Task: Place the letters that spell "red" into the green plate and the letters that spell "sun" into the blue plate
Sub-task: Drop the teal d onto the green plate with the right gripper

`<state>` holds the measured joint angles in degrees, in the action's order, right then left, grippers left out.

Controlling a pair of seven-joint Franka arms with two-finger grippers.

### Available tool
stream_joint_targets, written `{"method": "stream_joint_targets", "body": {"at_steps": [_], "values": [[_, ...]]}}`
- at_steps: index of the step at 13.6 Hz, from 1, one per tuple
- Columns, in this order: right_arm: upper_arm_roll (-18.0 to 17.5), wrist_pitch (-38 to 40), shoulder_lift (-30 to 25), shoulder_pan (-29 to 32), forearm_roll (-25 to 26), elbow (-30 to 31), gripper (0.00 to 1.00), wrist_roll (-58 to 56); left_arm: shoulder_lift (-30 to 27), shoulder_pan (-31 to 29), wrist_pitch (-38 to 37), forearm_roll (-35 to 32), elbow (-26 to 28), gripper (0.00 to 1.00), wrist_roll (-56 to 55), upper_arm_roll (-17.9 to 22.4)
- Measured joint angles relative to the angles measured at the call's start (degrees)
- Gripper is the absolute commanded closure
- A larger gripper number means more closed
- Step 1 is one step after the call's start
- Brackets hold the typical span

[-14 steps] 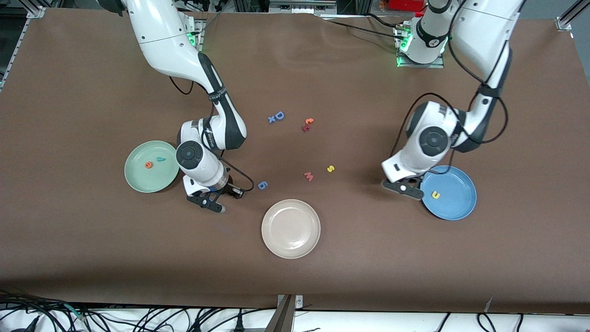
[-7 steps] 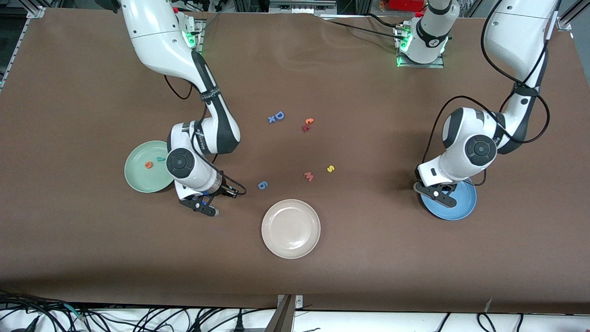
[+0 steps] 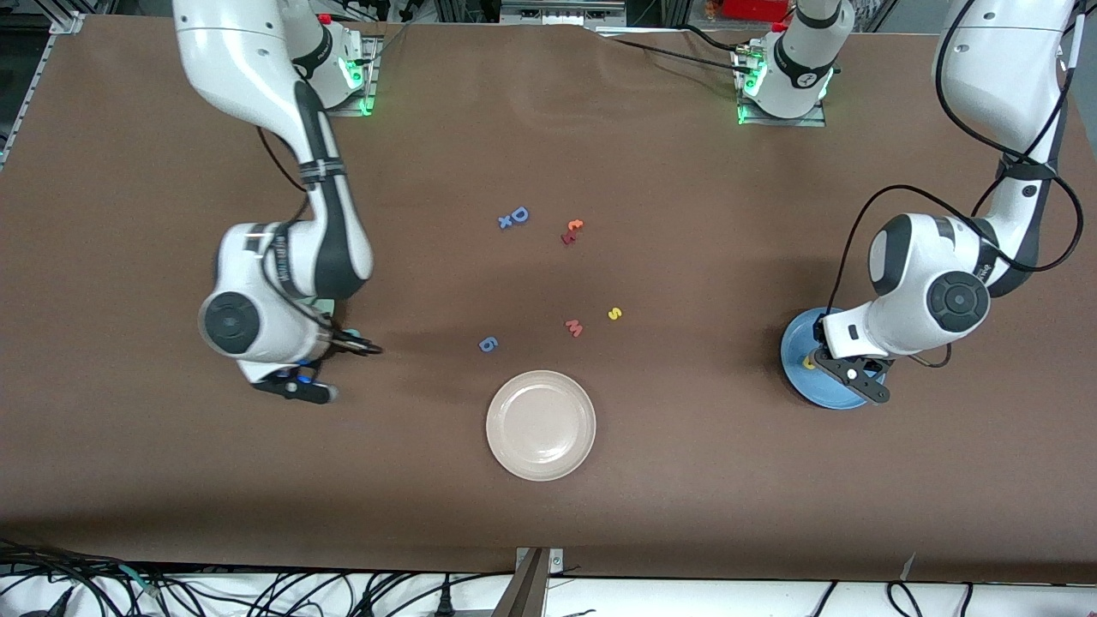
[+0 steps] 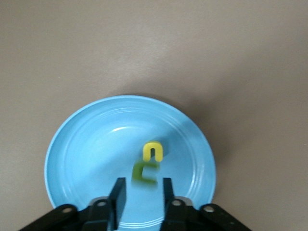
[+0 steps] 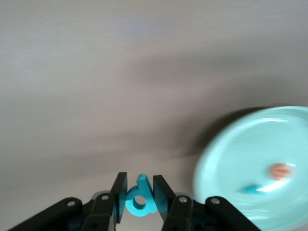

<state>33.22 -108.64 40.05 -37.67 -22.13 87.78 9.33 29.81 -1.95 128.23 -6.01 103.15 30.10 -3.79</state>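
My left gripper [image 3: 850,378] hangs over the blue plate [image 4: 82,149] with its jaws open. The dark green n [image 4: 145,173] shows blurred just past the fingertips, touching neither finger, right by the yellow u [image 4: 153,151] that lies in the plate. My right gripper [image 5: 139,186] is shut on the teal d [image 5: 141,199], low over the table beside the green plate [image 5: 240,144]. That plate holds the orange e [image 5: 280,170] and the teal r [image 5: 251,189]. In the front view the right arm hides most of it. The yellow s [image 3: 614,314] lies mid-table.
A beige plate [image 3: 541,425] sits near the front edge. Loose letters lie mid-table: a blue 6-like one [image 3: 488,344], a pink-red one [image 3: 574,327], a blue D with a small x [image 3: 514,217], and an orange and red pair [image 3: 572,231].
The left arm swung over the blue plate and its jaws opened, letting go of the green n. The right arm carried the teal d toward its own end of the table, covering the green plate.
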Motion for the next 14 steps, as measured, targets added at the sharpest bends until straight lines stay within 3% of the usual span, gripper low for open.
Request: {"method": "stream_joint_targets", "body": {"at_steps": [4, 7, 12, 13, 14], "values": [[5.1, 1.4, -2.8, 0.8, 0.0, 8.0, 0.89, -10.0, 0.5, -0.7, 0.0, 0.0, -0.5, 0.00, 0.3, -0.1], [5.9, -1.8, -5.1, 0.7, 0.0, 16.8, 0.79, -12.7, 0.6, -0.1, 0.0, 0.0, -0.7, 0.00, -2.3, -1.2], [6.2, -11.8, -5.5, 0.7, 0.0, 27.4, 0.77, -16.1, 0.6, 5.8, -1.1, 0.0, -0.7, 0.00, -14.3, -1.9], [6.2, -12.8, -5.5, 0.7, 0.0, 28.3, 0.52, -16.3, 0.6, 7.1, -1.2, 0.0, -0.7, 0.00, -16.9, -1.9], [6.2, -13.2, -5.5, 0.7, 0.0, 28.6, 0.04, -16.3, 0.7, 8.4, -1.3, 0.0, -0.7, 0.00, -19.2, -2.0]]}}
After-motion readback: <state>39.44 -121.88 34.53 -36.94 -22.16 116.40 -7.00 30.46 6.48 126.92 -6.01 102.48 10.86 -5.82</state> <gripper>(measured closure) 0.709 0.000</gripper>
